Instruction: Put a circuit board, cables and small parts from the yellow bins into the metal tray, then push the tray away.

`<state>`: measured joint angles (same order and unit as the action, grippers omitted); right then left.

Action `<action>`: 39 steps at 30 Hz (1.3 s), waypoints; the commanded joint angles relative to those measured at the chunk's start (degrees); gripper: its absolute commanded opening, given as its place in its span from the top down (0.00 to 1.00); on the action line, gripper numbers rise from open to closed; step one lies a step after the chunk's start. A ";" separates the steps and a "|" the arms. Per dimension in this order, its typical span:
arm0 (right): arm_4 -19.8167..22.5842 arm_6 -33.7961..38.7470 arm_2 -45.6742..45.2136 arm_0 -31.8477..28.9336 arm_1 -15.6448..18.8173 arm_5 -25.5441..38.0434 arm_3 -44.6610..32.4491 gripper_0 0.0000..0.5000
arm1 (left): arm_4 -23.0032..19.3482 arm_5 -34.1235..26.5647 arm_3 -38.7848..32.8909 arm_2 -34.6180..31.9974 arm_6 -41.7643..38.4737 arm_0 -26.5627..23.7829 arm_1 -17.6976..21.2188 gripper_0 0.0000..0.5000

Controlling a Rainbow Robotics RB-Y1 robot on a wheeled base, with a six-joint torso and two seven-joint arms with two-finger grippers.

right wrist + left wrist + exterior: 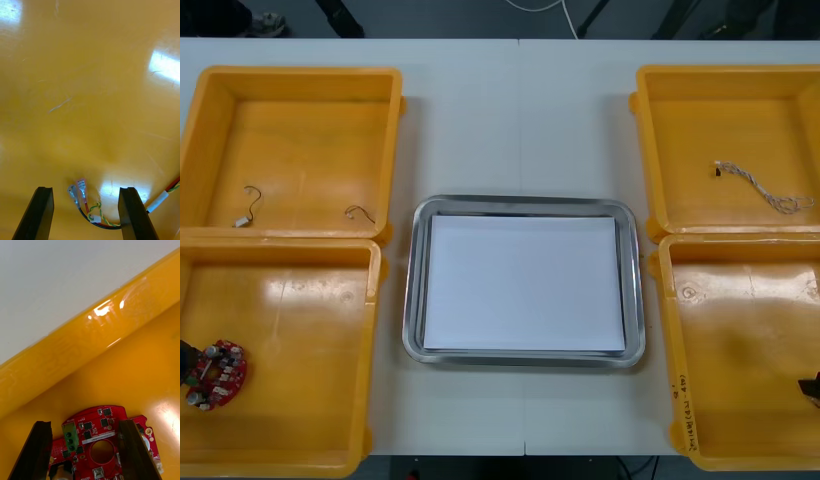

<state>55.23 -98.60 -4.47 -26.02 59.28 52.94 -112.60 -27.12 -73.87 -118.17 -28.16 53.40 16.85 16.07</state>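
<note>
A round red circuit board (215, 375) lies at the left end of the near left yellow bin (290, 300). My left gripper (84, 423) hangs open over it, and the board (101, 435) shows between and under the black fingers (37, 450). In the near right yellow bin (740, 330), my right gripper (86, 189) is open above a red and yellow cable (92, 213) with a black strand. The cable's two terminals lie between the fingers (133, 213). The metal tray (412, 290), white inside, sits in the middle with nothing in it.
In the far left bin (290, 100) lie two thin dark cables (248, 205) (358, 212). A twisted pale cable (765, 188) rests in the far right bin (730, 110). The near left bin's wall (93, 337) rises just beyond the board, with the table (56, 277) behind it.
</note>
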 commanded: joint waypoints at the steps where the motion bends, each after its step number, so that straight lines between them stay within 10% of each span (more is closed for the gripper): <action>1: -0.38 0.87 1.21 0.88 -1.01 -0.65 0.81 0.00 | 0.84 0.74 -0.22 1.00 -4.27 3.02 -0.78 0.00; 24: -0.91 0.60 5.52 1.85 -1.63 -7.06 4.94 0.00 | 2.24 1.10 -0.05 2.23 -4.18 3.63 -0.78 0.00; 32: -0.91 0.87 5.52 1.67 -1.63 -7.06 4.94 0.97 | 2.59 2.77 1.18 2.67 -4.01 3.63 -0.69 0.00; 39: -1.09 0.60 5.52 1.67 -1.98 -7.41 4.85 1.00 | 2.68 2.94 1.27 2.76 -3.65 3.54 -0.69 0.03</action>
<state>54.56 -98.60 0.19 -24.80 58.13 46.19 -108.05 -25.07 -71.56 -116.49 -26.23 53.40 18.46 16.05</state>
